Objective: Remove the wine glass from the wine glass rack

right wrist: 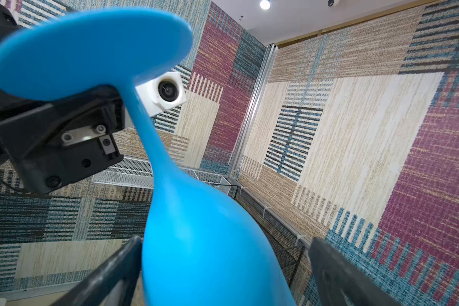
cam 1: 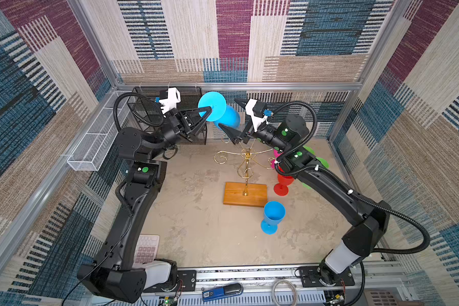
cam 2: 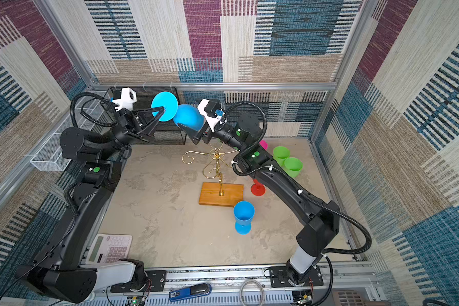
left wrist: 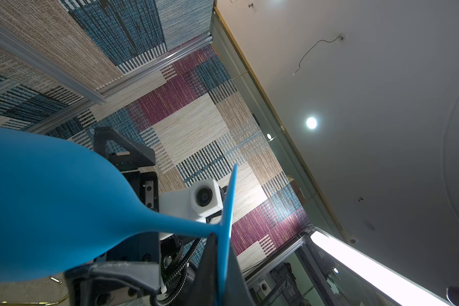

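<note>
Glassware counts 6: 1 wine glass (cam 1: pixel 215 100) aloft, 1 blue glass (cam 1: pixel 273 214) standing by the wine glass rack (cam 1: pixel 239 197), 2 green glasses (cam 2: pixel 293 166), 1 red glass (cam 2: pixel 258 189), 1 pink glass (cam 2: pixel 262 144). The 2 arms reach high above the rack. The left gripper (cam 1: pixel 208 110) is clamped on the upside-down wine glass's stem; the right gripper (cam 1: pixel 228 114) straddles its bowl, jaws wide apart.

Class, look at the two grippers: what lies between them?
The blue wine glass, in both top views: the left gripper is shut on its stem, and its bowl sits between the right gripper's open fingers.
</note>
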